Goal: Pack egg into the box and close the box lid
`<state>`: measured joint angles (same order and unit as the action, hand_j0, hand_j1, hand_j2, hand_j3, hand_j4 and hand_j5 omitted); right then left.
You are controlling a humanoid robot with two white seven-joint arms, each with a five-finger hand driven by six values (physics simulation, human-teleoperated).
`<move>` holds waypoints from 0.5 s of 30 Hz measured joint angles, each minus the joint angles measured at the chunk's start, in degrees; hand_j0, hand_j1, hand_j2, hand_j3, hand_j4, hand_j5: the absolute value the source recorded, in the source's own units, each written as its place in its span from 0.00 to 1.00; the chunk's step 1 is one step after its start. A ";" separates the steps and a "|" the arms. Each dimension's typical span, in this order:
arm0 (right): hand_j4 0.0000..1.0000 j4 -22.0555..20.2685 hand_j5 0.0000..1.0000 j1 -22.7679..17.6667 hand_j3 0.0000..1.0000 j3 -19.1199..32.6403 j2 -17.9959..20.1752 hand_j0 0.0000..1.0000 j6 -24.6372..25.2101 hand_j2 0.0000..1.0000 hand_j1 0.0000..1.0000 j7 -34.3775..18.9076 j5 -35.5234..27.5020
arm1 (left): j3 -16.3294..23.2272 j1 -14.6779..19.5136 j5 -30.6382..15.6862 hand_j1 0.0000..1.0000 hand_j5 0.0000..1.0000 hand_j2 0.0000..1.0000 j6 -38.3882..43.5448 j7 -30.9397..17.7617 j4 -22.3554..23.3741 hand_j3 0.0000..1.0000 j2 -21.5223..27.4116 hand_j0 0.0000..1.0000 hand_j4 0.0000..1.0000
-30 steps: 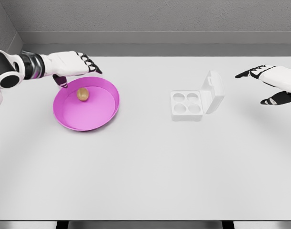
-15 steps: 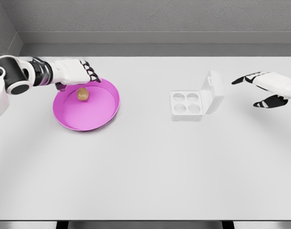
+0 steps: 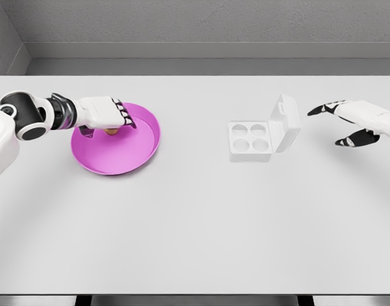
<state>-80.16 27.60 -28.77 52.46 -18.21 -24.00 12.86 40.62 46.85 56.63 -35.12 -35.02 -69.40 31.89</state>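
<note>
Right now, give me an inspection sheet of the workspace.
Surface: white table.
Job's things: egg in the pink bowl, mostly hidden under the left hand; white box with four empty cups, lid open and upright.
Clutter: nothing seen.
Hands: left hand over the egg, grasp cannot be told; right hand open, in the air right of the box.
Cables: nothing seen.
Surroundings: grey wall behind.
</note>
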 measured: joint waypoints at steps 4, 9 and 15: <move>0.84 0.72 0.84 0.35 0.84 -0.98 -0.15 0.84 0.17 0.84 0.84 0.01 0.03 | -0.21 0.09 0.10 0.90 0.90 0.90 0.00 0.00 -0.03 0.90 0.17 0.90 0.90; 0.84 1.16 0.84 0.70 0.84 -1.56 -0.55 0.84 0.42 0.84 0.84 0.06 0.33 | -0.49 1.05 0.11 0.91 0.91 0.91 0.01 0.00 -0.24 0.91 0.23 0.91 0.91; 0.84 1.34 0.84 0.88 0.84 -1.92 -0.73 0.84 0.54 0.84 0.84 0.01 0.44 | -1.53 0.26 0.24 0.92 0.92 0.92 0.00 0.00 -0.40 0.92 0.25 0.92 0.92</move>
<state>-78.81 28.48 -30.68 51.72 -17.67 -23.99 13.29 39.09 47.11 56.87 -35.12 -35.02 -69.79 32.14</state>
